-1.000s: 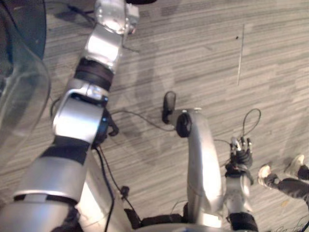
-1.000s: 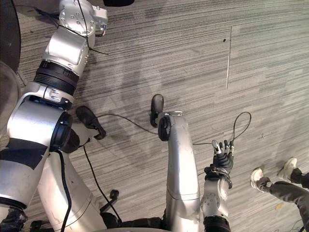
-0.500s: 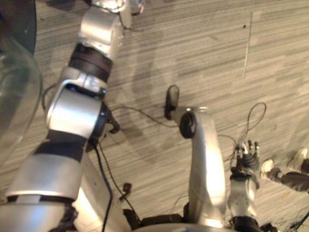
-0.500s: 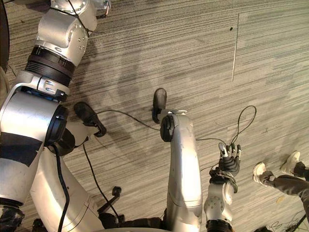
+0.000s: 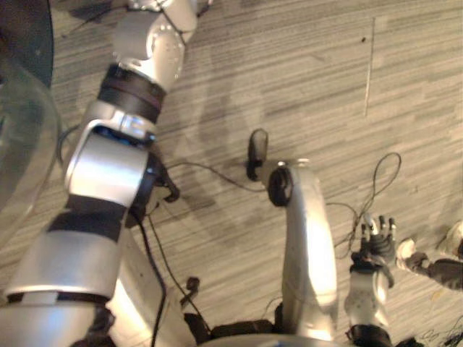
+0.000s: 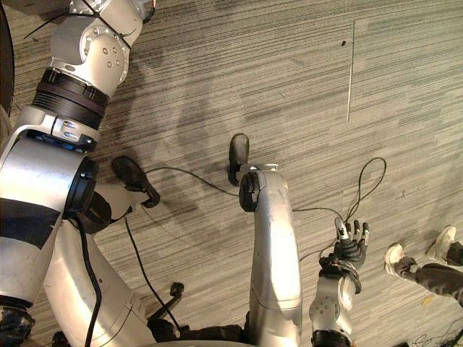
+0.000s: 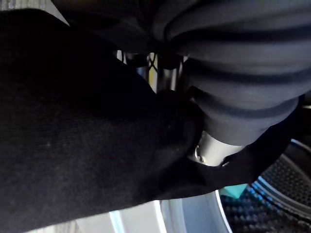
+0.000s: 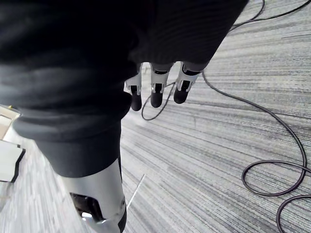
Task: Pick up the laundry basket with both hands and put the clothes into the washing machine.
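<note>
Grey striped carpet (image 6: 289, 72) runs across the whole floor under the robot. At the far left edge of the head views curves the clear glass door (image 5: 22, 144) of the washing machine. The left arm stretches up toward the upper left corner. In its wrist view the left hand (image 7: 233, 73) is buried in a black garment (image 7: 73, 121), which drapes over the machine's pale rim (image 7: 189, 218), beside the dark perforated drum (image 7: 286, 194); whether that hand grips the cloth I cannot tell. At lower right, the right hand (image 6: 351, 249) hangs low over the carpet, its fingers (image 8: 155, 94) straight and holding nothing. A person's shoe (image 6: 394, 256) shows at the right edge.
</note>
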Robot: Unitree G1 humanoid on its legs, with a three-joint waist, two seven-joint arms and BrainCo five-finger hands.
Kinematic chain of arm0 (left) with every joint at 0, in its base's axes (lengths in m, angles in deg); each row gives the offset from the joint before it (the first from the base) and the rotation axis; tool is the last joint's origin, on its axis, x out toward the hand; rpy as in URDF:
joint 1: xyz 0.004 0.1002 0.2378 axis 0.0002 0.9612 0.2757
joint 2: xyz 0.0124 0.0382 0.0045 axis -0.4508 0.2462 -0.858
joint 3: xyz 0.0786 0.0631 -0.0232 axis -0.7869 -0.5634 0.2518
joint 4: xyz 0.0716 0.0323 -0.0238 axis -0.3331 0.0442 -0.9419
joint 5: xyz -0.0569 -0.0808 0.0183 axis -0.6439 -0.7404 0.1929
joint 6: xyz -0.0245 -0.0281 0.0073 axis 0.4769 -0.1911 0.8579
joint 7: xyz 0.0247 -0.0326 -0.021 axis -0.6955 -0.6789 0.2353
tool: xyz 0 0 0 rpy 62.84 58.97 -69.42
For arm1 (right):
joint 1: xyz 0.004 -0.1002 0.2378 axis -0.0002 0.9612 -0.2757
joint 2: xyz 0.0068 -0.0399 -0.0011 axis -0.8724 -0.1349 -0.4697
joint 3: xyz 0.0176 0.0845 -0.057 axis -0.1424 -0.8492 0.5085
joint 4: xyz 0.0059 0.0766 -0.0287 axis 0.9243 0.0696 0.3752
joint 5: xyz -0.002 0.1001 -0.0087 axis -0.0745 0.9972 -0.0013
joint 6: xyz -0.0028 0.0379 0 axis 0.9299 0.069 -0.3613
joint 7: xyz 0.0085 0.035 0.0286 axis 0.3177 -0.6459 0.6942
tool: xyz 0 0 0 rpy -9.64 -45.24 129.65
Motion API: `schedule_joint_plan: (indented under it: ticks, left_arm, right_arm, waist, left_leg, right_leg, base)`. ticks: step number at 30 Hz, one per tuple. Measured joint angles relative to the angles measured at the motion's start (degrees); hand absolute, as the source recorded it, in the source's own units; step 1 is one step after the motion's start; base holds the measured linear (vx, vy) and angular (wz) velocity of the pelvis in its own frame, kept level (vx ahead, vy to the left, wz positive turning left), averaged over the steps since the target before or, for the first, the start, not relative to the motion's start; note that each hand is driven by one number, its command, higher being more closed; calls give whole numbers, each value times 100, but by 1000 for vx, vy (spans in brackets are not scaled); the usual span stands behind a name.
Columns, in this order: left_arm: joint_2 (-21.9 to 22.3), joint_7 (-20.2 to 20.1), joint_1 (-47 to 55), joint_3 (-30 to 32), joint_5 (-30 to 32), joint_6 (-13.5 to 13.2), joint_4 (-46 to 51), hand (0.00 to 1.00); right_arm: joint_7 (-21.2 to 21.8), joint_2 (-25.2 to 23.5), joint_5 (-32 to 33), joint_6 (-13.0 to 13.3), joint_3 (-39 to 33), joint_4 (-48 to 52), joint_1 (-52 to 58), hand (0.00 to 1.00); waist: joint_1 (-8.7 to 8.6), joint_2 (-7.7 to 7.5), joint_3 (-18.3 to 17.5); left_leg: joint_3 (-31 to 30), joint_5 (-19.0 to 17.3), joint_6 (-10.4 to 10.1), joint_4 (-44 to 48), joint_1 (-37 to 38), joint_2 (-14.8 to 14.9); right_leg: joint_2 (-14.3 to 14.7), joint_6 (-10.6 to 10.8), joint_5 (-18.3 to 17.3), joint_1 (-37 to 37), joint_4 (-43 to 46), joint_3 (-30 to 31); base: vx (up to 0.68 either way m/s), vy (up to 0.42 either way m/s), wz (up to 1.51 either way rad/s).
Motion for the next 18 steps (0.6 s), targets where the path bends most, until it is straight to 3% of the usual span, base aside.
schedule_joint_plan:
  ticks: [4, 6, 8, 9, 11, 12, 13, 18]
  left_arm:
    - [-218, 67, -6, 128, -17, -58, 358, 100]
    - [-937, 93, -331, 280, -35, -429, 1045, 100]
    - [-1482, 59, -907, 237, -238, -498, 1227, 100]
    - [-1478, 114, -934, -117, -529, -384, 1111, 100]
    - [-1489, 192, -944, -242, -793, -392, 1110, 100]
    - [-1576, 530, -1135, -595, -1011, -403, 931, 100]
    - [-1587, 613, -1177, -747, -1011, -404, 852, 0]
    - [-1587, 837, -1350, -1126, -999, -408, 477, 0]
  right_arm:
    - [10, 0, 1, -11, 3, -53, -1, 0]
    - [8, 0, 2, -12, -34, -63, 9, 0]
    - [9, 2, 0, -14, -89, -63, 12, 0]
    - [7, 20, -9, -16, -131, -38, 7, 0]
    - [9, 35, -43, -17, -184, -22, 5, 0]
    - [-19, 71, -111, 3, -593, 144, 89, 0]
    - [-19, 114, -128, 24, -669, 233, 160, 0]
    - [-54, 206, -126, 106, -937, 348, 344, 0]
  waist:
    - [-3, 14, -6]
    - [-21, 39, -15]
    - [-1, 84, -21]
    - [34, 161, -19]
    - [101, 179, -15]
    - [136, 190, -9]
    - [142, 192, -8]
    - [122, 193, -9]
  left_leg:
    - [156, 4, 2, -132, 340, 13]
    - [219, 31, -17, -288, 627, -9]
    - [272, 111, -62, -489, 842, -78]
    - [326, 160, -85, -662, 1010, -155]
    - [398, 243, -92, -857, 1182, -206]
    - [340, 266, -97, -905, 1296, -290]
    - [305, 266, -98, -885, 1297, -315]
    - [229, 267, -102, -873, 1297, -329]
  right_leg:
    - [-4, -7, 3, 185, -33, 101]
    - [-23, -25, 7, 405, -117, 106]
    - [-76, -57, -1, 581, -217, 96]
    - [-129, -68, -7, 715, -316, 95]
    - [-139, -100, 15, 848, -467, 90]
    - [-186, -113, 19, 898, -449, 43]
    - [-193, -115, 18, 908, -428, 33]
    - [-197, -181, 63, 980, -494, -34]
  base:
    - [-3, -33, 9]
    - [-10, -33, 14]
    - [-14, -44, 29]
    - [-12, -49, 31]
    - [22, -42, 15]
    - [44, -29, 5]
    - [35, -10, 3]
    - [-25, 9, -3]
